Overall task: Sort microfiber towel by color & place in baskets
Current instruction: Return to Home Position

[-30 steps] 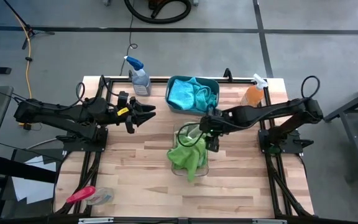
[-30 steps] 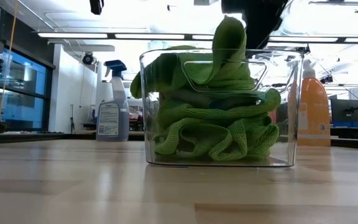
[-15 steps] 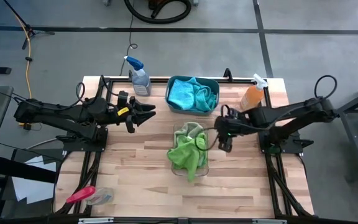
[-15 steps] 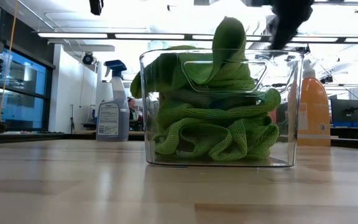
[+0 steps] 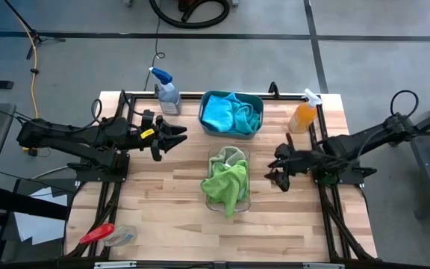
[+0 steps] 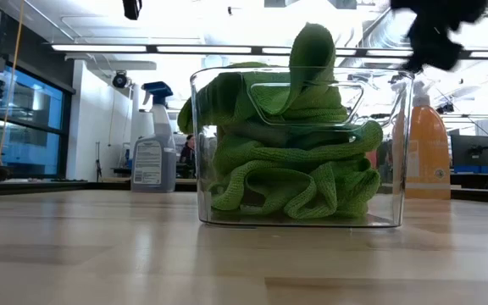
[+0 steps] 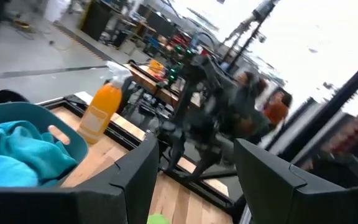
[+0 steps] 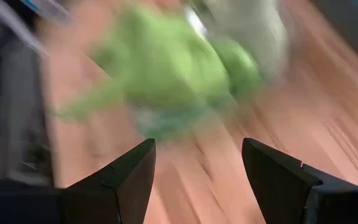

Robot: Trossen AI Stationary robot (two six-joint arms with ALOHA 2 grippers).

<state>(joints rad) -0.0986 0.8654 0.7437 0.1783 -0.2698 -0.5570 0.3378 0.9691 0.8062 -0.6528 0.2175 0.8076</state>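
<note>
Green towels [image 5: 226, 183] fill one clear bin [image 6: 390, 127], lying twelve-to-six; blue towels [image 5: 222, 113] fill one teal tub [image 5: 230, 134] at twelve o'clock. Left gripper [image 5: 178, 137] at nine, right gripper [image 5: 278, 172] at three, fingers spread.

green towels [image 8: 166, 68]: blurred in right wrist view | right hand [image 6: 428, 49]: smeared in low view

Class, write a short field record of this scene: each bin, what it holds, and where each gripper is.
clear bin: mid-table, holds lime green towels piled above its rim
teal tub: far edge of the table, holds turquoise towels
left gripper: open, empty, left of the teal tub
right gripper: open, empty, right of the clear bin
</note>
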